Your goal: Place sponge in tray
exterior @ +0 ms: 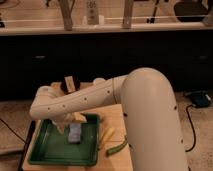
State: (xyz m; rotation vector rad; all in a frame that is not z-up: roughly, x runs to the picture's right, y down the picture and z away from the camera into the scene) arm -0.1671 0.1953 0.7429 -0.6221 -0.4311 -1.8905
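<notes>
The gripper (66, 123) hangs over the dark green rectangular plastic tray (50, 148), at the small pale blue-grey sponge block (75, 133). Its jaws are open. A snagged sponge might lift back out.

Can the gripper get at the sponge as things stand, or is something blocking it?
Probably yes. The gripper hangs over the tray, just above the sponge, with nothing visible between them. The yellow piece and green vegetable lie outside the tray's right rim, out of the way.
</notes>
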